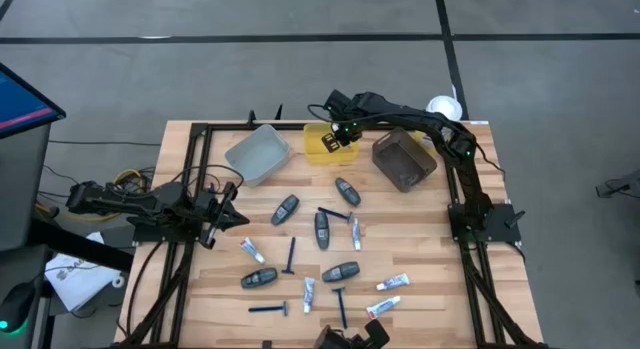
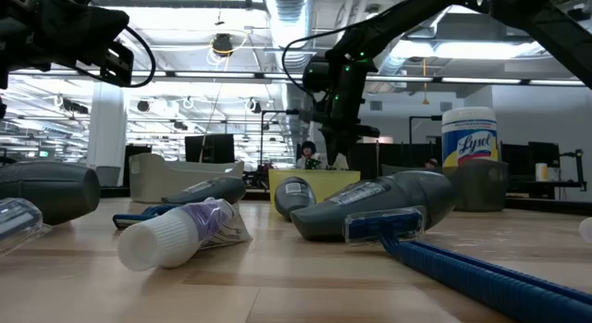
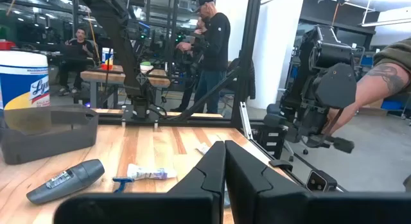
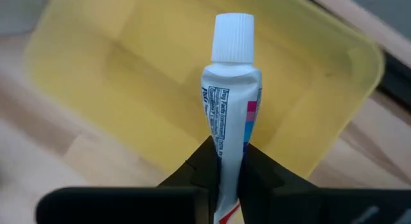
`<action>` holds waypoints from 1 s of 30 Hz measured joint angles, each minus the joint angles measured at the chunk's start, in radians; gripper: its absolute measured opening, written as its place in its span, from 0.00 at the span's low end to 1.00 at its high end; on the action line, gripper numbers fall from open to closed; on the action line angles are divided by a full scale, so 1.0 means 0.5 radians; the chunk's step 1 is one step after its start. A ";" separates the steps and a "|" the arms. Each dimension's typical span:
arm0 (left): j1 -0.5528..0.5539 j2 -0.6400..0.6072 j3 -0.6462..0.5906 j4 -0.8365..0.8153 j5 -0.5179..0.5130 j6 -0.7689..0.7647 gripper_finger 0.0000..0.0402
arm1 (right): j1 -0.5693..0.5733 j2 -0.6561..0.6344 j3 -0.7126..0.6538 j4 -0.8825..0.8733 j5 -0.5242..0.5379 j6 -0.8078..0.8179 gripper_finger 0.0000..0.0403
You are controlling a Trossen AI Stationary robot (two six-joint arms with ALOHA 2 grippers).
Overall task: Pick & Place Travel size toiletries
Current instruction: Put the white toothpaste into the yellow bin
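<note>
Toiletries are spread across the wooden worktop (image 1: pixel 420 239), well in front of and below the right tool (image 1: pixel 341 135). Largest of what lies near that tool are three bins along the far edge: a grey bin (image 1: pixel 258 154) to one side, a yellow bin (image 4: pixel 308 70) directly beneath, and a brown bin (image 1: pixel 404 159) on the other side, with a wipes canister (image 2: pixel 469 138) beyond it. Dark grey pods (image 1: pixel 347 191) lie on the open boards, mixed with thin blue razors (image 1: pixel 291 256) and small white tubes (image 1: pixel 392 282). The right tool is held over the yellow bin, its fingers clamped on a white mini tube (image 4: pixel 230 89) that points cap-first away from the wrist, above the bin's floor. The left tool (image 3: pixel 225 166) is parked at the worktop's left edge, fingers pressed together.
</note>
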State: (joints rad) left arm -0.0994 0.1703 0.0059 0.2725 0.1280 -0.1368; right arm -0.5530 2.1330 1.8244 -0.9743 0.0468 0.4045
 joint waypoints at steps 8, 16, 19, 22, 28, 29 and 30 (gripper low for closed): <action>0.000 0.008 0.001 0.014 0.000 0.000 0.00 | 0.023 -0.028 0.000 0.022 0.188 -0.039 0.23; -0.001 0.008 0.001 0.016 0.000 0.001 0.00 | 0.030 -0.118 0.184 -0.368 0.071 -0.268 0.51; 0.000 0.008 0.000 0.029 0.000 0.000 0.00 | 0.105 -0.266 0.233 -0.611 0.062 -0.389 0.57; 0.000 0.008 0.000 0.031 0.000 0.000 0.00 | 0.222 -0.468 0.231 -0.747 0.062 -0.447 0.59; 0.000 0.008 0.000 0.044 0.000 0.000 0.00 | 0.537 -0.891 0.232 -0.870 0.063 -0.261 0.58; 0.000 0.008 0.000 0.044 0.000 0.000 0.00 | 0.609 -0.950 0.232 -0.870 0.065 -0.212 0.58; 0.000 0.008 0.000 0.045 0.000 0.000 0.00 | 0.687 -1.004 0.232 -0.876 0.072 -0.160 0.58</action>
State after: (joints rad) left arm -0.0994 0.1741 0.0060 0.2952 0.1278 -0.1365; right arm -0.2094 1.6310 1.9404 -1.4121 0.0827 0.3245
